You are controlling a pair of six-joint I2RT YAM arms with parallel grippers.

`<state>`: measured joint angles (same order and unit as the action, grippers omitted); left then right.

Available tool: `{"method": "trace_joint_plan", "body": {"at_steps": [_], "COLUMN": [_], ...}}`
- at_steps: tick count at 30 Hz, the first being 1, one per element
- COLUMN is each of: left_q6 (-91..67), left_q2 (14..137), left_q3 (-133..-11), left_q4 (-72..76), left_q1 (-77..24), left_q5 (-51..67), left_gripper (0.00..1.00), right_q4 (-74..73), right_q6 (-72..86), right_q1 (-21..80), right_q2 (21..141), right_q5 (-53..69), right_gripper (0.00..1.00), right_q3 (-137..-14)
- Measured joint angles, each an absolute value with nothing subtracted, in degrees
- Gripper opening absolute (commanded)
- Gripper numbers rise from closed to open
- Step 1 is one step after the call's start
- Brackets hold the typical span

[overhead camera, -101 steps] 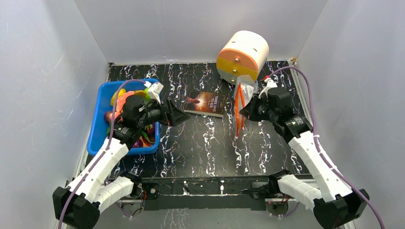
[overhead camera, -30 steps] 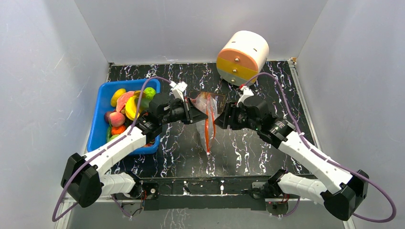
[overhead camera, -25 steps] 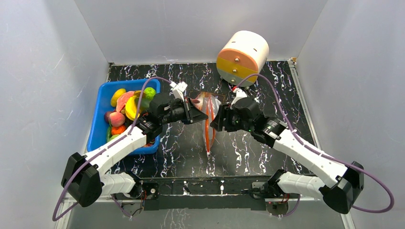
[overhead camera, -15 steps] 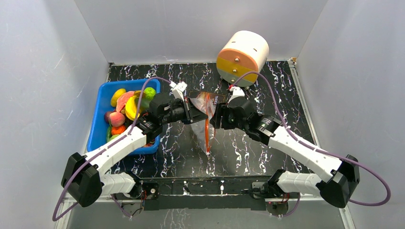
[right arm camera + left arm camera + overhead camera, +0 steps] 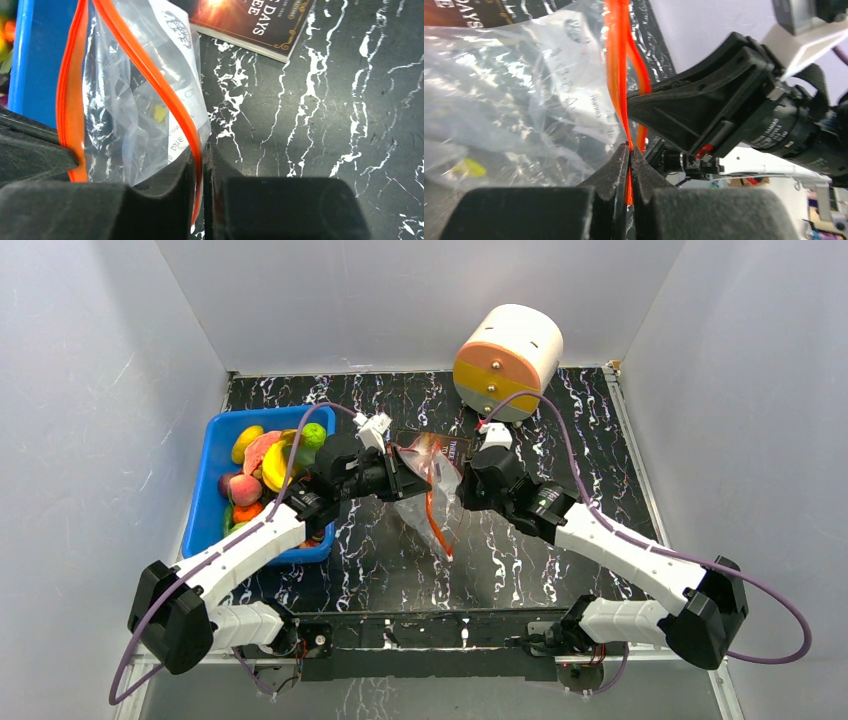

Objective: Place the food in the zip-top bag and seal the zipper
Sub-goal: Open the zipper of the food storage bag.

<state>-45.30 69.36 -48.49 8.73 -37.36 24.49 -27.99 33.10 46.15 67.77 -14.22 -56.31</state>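
Observation:
The clear zip-top bag (image 5: 418, 508) hangs above the table between my two grippers. Its red-orange zipper (image 5: 437, 523) runs down its length as two strips that part into a narrow gap. My left gripper (image 5: 424, 478) is shut on one strip; in the left wrist view the jaws (image 5: 629, 148) pinch the zipper (image 5: 616, 75). My right gripper (image 5: 458, 487) is shut on the other strip (image 5: 150, 75), seen in the right wrist view at its jaws (image 5: 202, 150). The food (image 5: 262, 462) lies in the blue bin (image 5: 207, 512) at the left. The bag (image 5: 132, 105) looks empty.
A dark book (image 5: 455, 447) lies on the black marbled table (image 5: 540, 560) just behind the bag, also in the right wrist view as the book (image 5: 250, 20). A white, orange and yellow drum (image 5: 507, 358) stands at the back right. Grey walls close in three sides.
My right arm has moved left with the bag and its jaws have shut again on the zipper strip. The bag's lower end has swung right. The left gripper has shut on the bag.

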Motion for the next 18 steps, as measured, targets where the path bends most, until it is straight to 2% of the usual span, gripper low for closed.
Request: {"method": "trace_joint_plan", "body": {"at_steps": [1,10,17,18], "left_q6": [-44.7,-37.3,-33.6,-33.4], "left_q2": [69.3,65.4,70.1,70.8], "left_q3": [-48.9,-53.1,-58.3,-58.4], "left_q4": [7.5,-5.9,-12.2,-12.4], "left_q1": [-37.4,-37.4,-37.4,-37.4], "left_q5": [24.0,12.9,9.6,9.9], "left_gripper": [0.00,0.00,0.00,0.04], "right_q4": [-28.1,-33.2,-35.9,-35.8], "right_q6": [33.1,33.0,33.8,34.2], "right_q1": [46.1,46.1,46.1,46.1], "right_q2": [67.6,64.5,64.8,64.8], "right_q5": [-15.2,-26.6,-24.7,-24.0], "right_gripper": [0.00,0.00,0.00,0.00], "right_q3": [-56.2,-56.1,-57.6,-57.8]}}
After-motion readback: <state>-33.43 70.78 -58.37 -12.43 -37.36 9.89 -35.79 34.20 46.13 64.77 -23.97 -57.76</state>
